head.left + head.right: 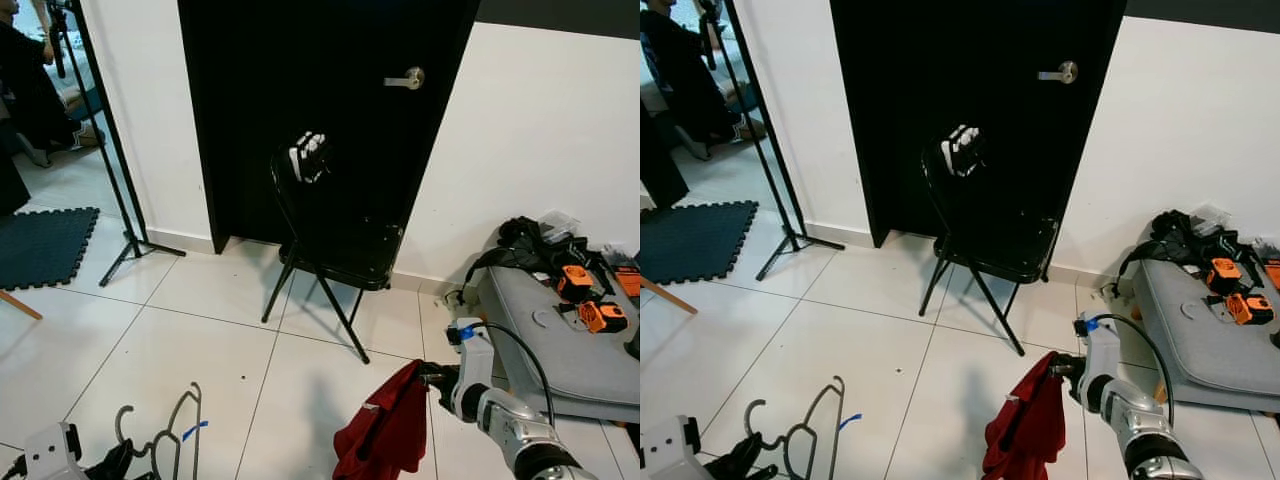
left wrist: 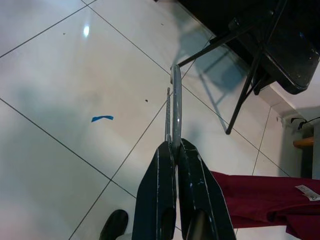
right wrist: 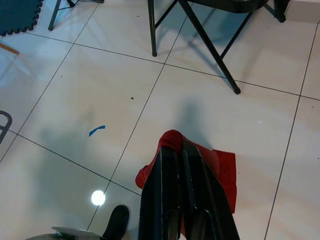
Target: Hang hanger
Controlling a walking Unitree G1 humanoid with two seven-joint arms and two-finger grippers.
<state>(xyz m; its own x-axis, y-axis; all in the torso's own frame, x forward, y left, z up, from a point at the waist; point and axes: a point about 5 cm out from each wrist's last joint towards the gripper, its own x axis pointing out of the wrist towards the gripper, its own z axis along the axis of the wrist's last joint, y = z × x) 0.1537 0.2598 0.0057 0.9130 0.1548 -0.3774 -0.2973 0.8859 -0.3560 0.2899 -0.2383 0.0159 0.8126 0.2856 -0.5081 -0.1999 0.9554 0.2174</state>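
Left gripper (image 2: 172,152): fingers pressed together on the grey hanger (image 2: 175,105), low at the robot's left, above the white tiled floor (image 1: 180,350).
Hanger: stood up out of the fingertips, its hook and wire outline seen from the head (image 1: 175,425); lower part cut off by the frame edge.
Right gripper (image 3: 177,150): pinched shut on the red garment (image 1: 385,430), which hung from the fingertips over the floor.
Garment: lower end cut off; shape hard to tell.
Black folding chair (image 1: 330,240): against the black door (image 1: 320,90), well beyond both grippers.
Blue tape scrap (image 2: 102,118): on a tile near the hanger.
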